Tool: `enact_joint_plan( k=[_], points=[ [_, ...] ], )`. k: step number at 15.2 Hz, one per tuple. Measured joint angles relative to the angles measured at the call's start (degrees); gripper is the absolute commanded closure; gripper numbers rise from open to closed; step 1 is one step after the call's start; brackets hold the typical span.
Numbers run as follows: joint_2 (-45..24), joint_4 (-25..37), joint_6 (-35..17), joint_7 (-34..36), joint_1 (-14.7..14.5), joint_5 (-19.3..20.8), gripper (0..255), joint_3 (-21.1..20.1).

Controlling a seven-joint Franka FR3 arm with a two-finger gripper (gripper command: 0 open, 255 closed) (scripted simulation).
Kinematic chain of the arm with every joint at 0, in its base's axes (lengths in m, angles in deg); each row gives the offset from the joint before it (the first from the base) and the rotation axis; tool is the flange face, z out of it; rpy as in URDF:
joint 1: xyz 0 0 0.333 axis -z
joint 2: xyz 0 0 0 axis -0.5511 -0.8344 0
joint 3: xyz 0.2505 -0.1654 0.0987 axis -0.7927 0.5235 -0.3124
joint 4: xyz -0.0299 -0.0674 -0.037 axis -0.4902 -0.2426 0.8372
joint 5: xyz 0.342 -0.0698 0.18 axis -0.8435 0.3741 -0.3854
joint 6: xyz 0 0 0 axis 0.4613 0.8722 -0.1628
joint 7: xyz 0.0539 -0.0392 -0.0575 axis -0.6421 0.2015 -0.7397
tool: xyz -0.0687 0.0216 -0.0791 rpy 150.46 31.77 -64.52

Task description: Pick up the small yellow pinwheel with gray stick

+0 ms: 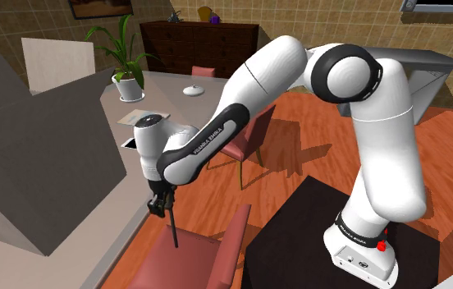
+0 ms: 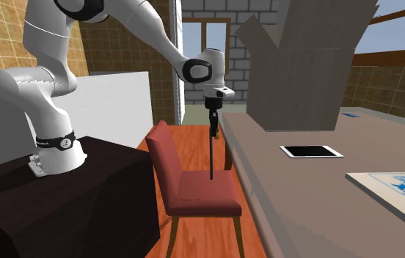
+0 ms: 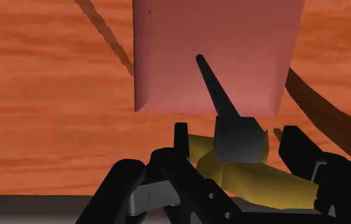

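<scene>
Two black fingers of the gripper [image 1: 161,204] squeeze tight on the small yellow pinwheel [image 3: 257,184], so it is held up in the air. In the shoulder view, going from left to right, a big grey box [image 1: 36,156] sits on the table [image 1: 52,267]. A green plant [image 1: 122,49] stands further back. Next, the gripper hangs just past the table's edge. The pinwheel's dark stick [image 1: 172,230] points down over the red chair [image 1: 229,242]. The white arm [image 1: 299,74] bends over to the dark stand [image 1: 299,238] on the right.
</scene>
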State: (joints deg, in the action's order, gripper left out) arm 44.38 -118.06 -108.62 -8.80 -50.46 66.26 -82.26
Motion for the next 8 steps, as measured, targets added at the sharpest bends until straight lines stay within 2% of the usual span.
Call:
enact_joint_plan(
  k=[8],
  points=[
    [3.5,1.0,4.3,-0.9,0.6,-1.7,255,-1.0]
  ],
)
